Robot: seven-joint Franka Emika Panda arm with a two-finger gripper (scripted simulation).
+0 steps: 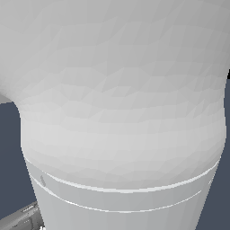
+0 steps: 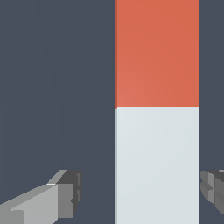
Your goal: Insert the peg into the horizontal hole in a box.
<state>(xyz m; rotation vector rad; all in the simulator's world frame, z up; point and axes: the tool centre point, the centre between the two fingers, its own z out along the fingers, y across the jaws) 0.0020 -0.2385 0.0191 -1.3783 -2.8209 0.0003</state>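
1. Exterior view: the pale grey arm body (image 1: 121, 112) fills the frame; the box is not visible.
2. Wrist view: the gripper (image 2: 140, 192) is spread, one finger (image 2: 65, 194) clear of the peg (image 2: 157, 109).
3. The peg lies between the fingers on the dark surface (image 2: 57, 87), ungrasped.

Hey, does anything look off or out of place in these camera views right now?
Only that the arm's pale grey body fills the exterior view, hiding the scene. In the wrist view the peg lies straight between the open gripper.

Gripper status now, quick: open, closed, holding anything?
Gripper: open, fingers either side of the peg's white half with gaps showing, holding nothing.
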